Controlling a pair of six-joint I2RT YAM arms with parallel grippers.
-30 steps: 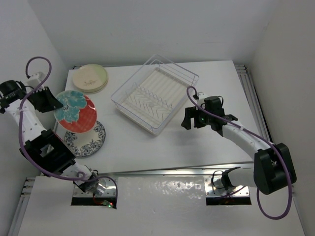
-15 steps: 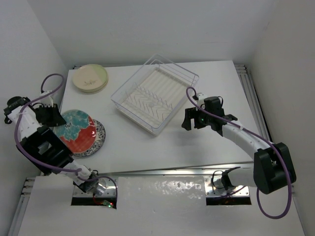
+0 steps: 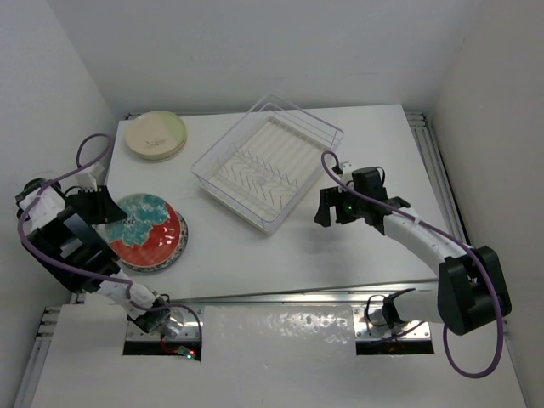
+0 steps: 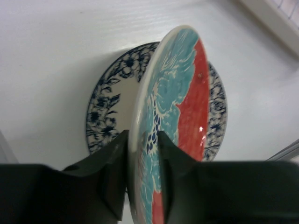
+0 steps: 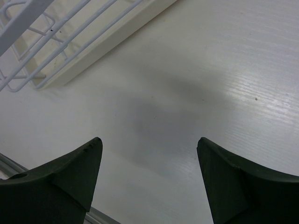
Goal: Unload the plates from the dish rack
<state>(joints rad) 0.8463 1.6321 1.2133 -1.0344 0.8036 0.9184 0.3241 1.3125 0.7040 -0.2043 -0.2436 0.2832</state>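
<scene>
My left gripper (image 3: 109,214) is shut on the rim of the red-and-teal plate (image 3: 146,231), which lies tilted low over the blue floral plate (image 3: 174,246) at the table's left. In the left wrist view the gripper (image 4: 141,140) pinches the red-and-teal plate (image 4: 184,98) on edge above the blue floral plate (image 4: 105,109). A stack of pale cream and green plates (image 3: 155,134) sits at the back left. The clear dish rack (image 3: 269,160) holds no plates. My right gripper (image 3: 325,208) is open and empty, right of the rack's near corner; the right wrist view (image 5: 147,144) shows bare table between its fingers.
The rack's white wire ribs and cream base (image 5: 70,46) show at the upper left of the right wrist view. White walls close in the table at back, left and right. A metal rail (image 3: 297,296) runs along the near edge.
My left gripper has swung down and toward the near right with the red-and-teal plate, lowering it from tilted up to nearly flat over the blue floral plate. The right arm has not moved.
</scene>
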